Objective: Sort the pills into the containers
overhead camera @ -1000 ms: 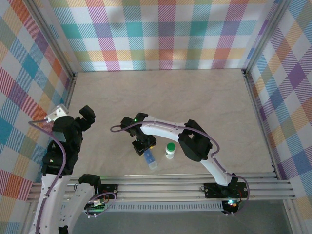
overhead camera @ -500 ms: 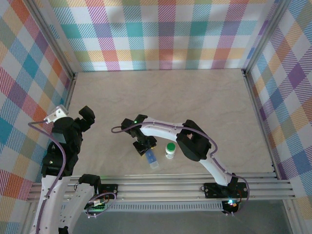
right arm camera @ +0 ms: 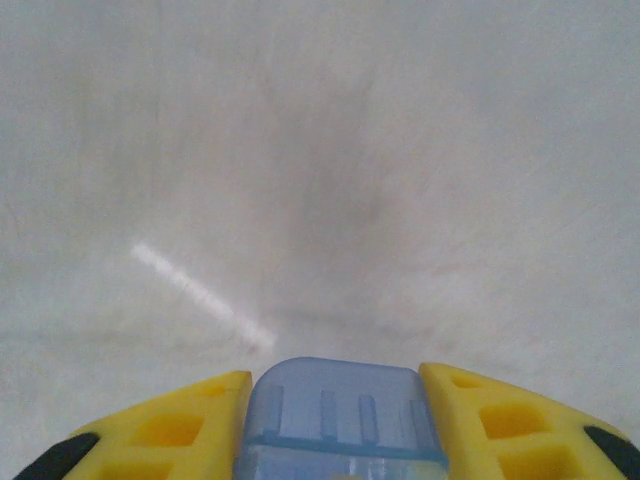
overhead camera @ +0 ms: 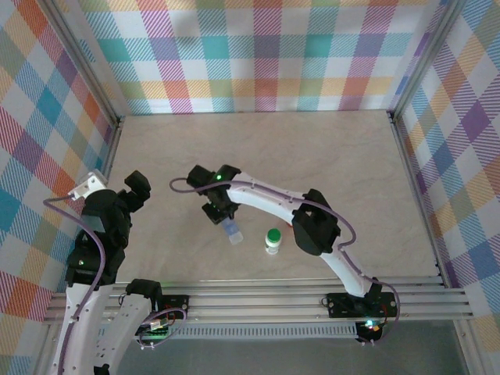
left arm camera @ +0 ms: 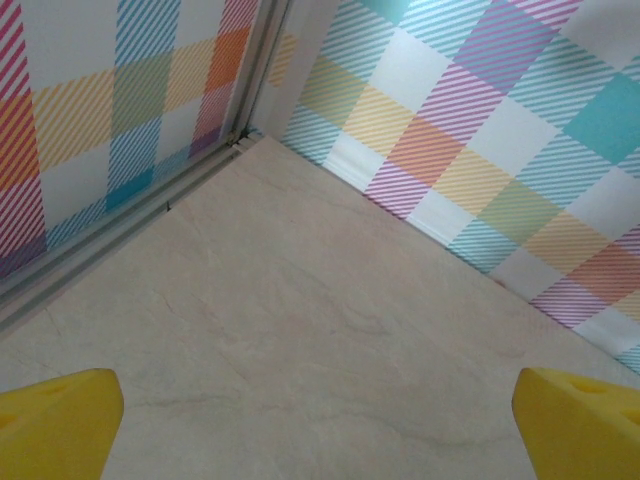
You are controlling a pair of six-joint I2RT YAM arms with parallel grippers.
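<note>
Entry: right arm, mid-grasp.

1. Table point(overhead camera: 351, 172): pale, marbled, walled on 3 sides with plaid. My work is in the near half, a little left of the middle.

2. Left gripper point(left arm camera: 318, 430): hangs by the left edge of the table, well apart from everything. Its fingers point(left arm camera: 55, 420) are spread wide over bare table and hold nothing.

3. Bottle point(overhead camera: 273, 241): white with a green cap, upright, close to the near edge and just right of my right gripper point(overhead camera: 226, 222).

4. Pill box point(right arm camera: 333, 410): a pale-blue see-through strip sitting between my 2 right fingers point(right arm camera: 180, 425), which press on its long sides. One end sticks out past the fingertips, pointing toward the near edge. I judge it a pinch, though how firm I cannot tell.

5. Pills: too small to make out, so I cannot tell if any compartment is loaded.

Risks, as I judge them:
- Smooth plastic in a narrow pinch may slide or swivel if I swing fast, and the free end would sag.
- Squeezing harder could flex the strip and pop a lid, scattering whatever is inside.
- The bottle stands near. A sweep to the right could clip and topple it.
- Setting the strip down tilted would let it land on an edge and tip over.
</note>
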